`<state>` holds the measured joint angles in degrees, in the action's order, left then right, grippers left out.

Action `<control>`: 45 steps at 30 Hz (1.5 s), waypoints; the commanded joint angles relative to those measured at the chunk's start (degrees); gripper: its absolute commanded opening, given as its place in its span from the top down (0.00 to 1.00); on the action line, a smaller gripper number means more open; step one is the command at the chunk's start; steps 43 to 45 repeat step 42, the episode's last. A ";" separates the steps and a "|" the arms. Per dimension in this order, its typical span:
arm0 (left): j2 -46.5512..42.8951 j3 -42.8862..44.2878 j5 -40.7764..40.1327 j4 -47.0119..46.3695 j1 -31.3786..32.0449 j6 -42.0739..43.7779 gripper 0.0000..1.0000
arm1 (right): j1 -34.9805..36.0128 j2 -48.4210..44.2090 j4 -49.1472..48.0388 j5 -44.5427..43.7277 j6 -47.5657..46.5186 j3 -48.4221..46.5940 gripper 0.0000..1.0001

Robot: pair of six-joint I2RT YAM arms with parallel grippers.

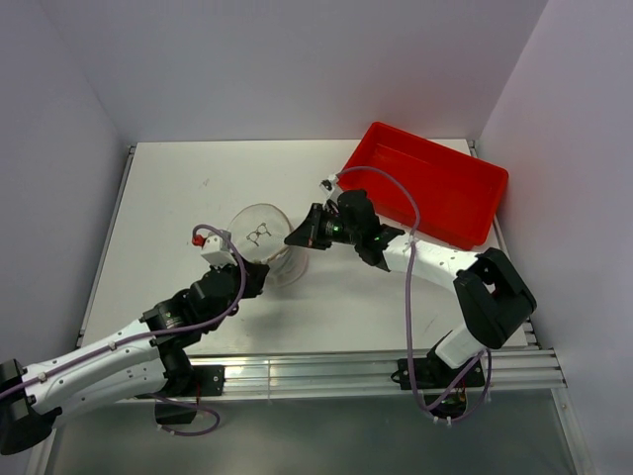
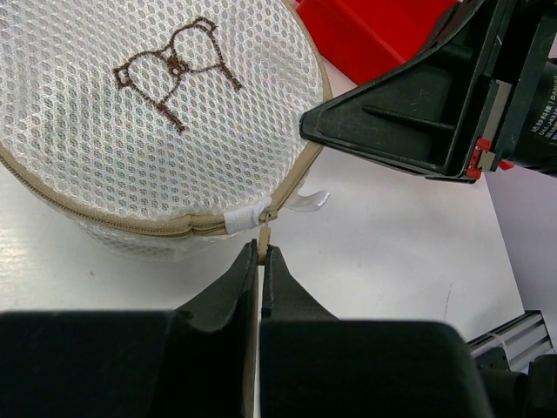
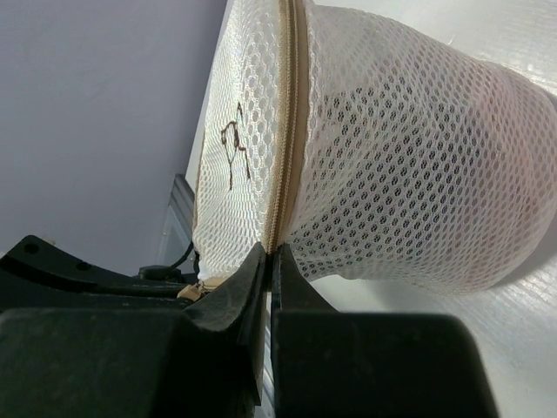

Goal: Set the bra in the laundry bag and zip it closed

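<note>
Mesh laundry bag (image 1: 263, 237) held on the tabletop (image 1: 168, 198).
Left claw (image 2: 262, 254) clenched on the beige zipper tab (image 2: 265, 231); right claw (image 3: 270, 257) clenched on the zipper rim (image 3: 284, 131).

The left claw (image 2: 261, 254) points to 2 o'clock, the right claw (image 3: 268, 254) to 9 o'clock; both are pinched closed.

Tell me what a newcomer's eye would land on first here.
First, the bright red tray at the far right corner of the table. Next, the round white mesh laundry bag at mid-table, a brown bra emblem stitched on its lid, with both arms converging on it. Close up, the left gripper pinches a beige tab at the bag's zipper end, and the right gripper is clamped on the zipper rim.
</note>
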<state>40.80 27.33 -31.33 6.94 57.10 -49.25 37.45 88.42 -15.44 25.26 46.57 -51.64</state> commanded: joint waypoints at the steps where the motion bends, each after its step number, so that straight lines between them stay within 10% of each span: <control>1: -0.64 0.70 -4.17 3.44 0.20 2.32 1.00 | -3.70 0.09 -0.82 -9.00 -3.41 -1.01 1.00; 4: 0.68 3.50 -4.53 2.38 0.20 4.59 0.82 | -3.26 -1.06 -0.56 -9.09 -3.32 -0.13 0.89; 8: 1.57 8.60 -6.01 3.87 0.20 6.97 0.20 | -3.26 -1.67 1.37 -7.50 -4.29 -0.74 0.34; 11: 1.04 12.30 -7.86 5.54 0.20 9.17 0.07 | -3.26 -3.60 4.27 -7.76 -5.61 -1.45 0.01; 34: -10.12 21.89 -9.36 16.70 0.20 17.18 0.01 | -3.44 -52.19 25.63 -41.48 -19.50 7.95 0.00; 45: -13.55 19.34 -8.49 18.20 0.20 15.76 0.01 | -3.53 -56.78 27.74 -45.29 -16.95 11.75 0.00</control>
